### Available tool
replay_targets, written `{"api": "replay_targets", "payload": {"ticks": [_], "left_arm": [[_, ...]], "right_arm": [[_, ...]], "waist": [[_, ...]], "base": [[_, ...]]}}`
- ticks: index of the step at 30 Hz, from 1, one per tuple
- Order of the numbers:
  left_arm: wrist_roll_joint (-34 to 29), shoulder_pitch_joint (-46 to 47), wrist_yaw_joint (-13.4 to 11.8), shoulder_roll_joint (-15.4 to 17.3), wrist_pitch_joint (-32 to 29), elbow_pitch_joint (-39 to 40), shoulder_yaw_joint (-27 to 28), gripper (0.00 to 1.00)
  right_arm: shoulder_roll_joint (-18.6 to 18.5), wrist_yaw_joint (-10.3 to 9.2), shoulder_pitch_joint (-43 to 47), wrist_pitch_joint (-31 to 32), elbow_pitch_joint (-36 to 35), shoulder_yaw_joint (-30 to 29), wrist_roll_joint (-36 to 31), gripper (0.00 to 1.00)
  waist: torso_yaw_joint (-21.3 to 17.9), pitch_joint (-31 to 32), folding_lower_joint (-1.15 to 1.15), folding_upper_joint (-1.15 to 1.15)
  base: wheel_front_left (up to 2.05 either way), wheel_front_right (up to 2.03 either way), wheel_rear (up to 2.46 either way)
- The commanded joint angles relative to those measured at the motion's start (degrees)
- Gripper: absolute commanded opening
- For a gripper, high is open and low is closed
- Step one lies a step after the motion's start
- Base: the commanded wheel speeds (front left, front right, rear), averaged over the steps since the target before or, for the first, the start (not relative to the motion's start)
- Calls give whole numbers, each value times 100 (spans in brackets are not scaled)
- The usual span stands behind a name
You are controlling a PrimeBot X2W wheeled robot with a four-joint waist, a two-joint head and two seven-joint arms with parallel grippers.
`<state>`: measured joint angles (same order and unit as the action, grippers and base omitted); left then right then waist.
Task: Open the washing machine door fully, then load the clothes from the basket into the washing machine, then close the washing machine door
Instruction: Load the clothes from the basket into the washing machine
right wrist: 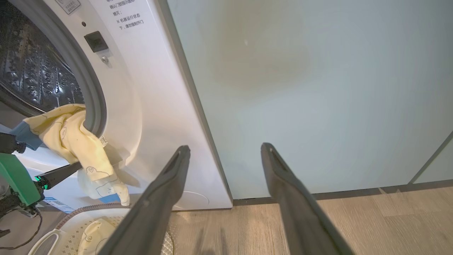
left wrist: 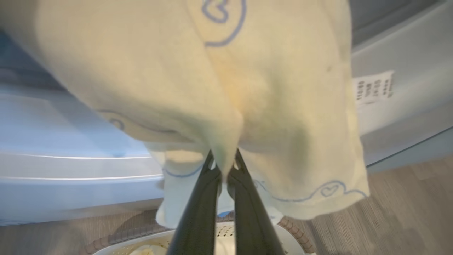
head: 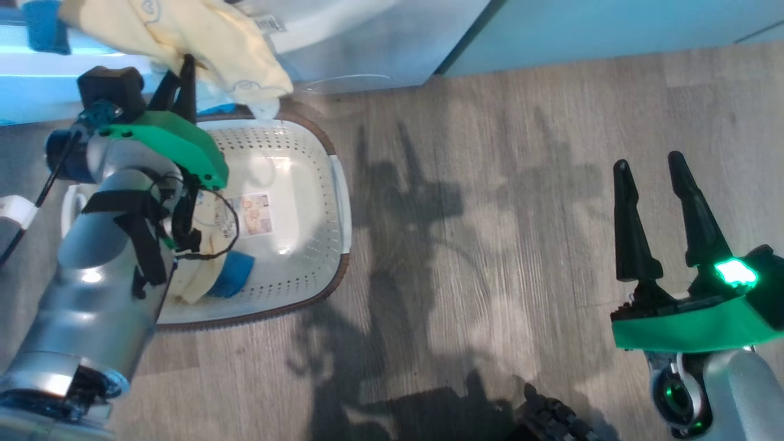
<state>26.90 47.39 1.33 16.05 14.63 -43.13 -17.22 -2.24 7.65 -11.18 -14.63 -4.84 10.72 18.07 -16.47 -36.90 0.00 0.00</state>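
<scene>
Squeezed shut with the left gripper (left wrist: 223, 166) on a fold of the yellow garment (left wrist: 269, 92), down near its bottom edge. Hung half in and half out of the washing machine (right wrist: 148, 106), over the grey gasket (right wrist: 92, 95), with the loose end dangling above the basket (head: 334, 202).

Looked best to lift that pinched fold up and over the gasket, then push it deep toward the steel drum (right wrist: 32, 71) before letting go. Likely to slide back out if dropped too near the edge. Worth going slow too, so as not to snag the white tag (left wrist: 374, 88) or drag the cloth on the rubber.

Sat on the floor (head: 490, 257) just in front of the machine, that basket, with more clothes (head: 195, 289) inside: a pale one and a small blue piece (head: 233, 274). Not yet loaded.

Over on the right, held wide open with nothing in it: the right gripper (head: 648, 162). Well apart from the basket, above bare wood and facing a pale green panel (right wrist: 318, 88). Seemed fine to leave there, out of the way.
</scene>
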Motion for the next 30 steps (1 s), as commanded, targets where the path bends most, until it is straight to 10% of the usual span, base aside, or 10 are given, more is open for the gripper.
{"api": "replay_targets", "payload": {"ticks": [1,16,30], "left_arm": [[71,-28,-30,146,-22,220,94,0],[128,-617,-441,651,-893,2354,168,0],[118,-69,-782,1941,-2777,3449,594,0]], "right_arm": [[-64,-16,95,-37,-161,48,-51,100],[-64,-16,236,-37,-121,109,-97,100],[-64,-16,176,-37,-127,372,341,100]], "waist": [[95,70,0,0],[355,380,0,0],[-203,210,0,0]], "base": [[0,0,0],[0,0,0],[0,0,0]]}}
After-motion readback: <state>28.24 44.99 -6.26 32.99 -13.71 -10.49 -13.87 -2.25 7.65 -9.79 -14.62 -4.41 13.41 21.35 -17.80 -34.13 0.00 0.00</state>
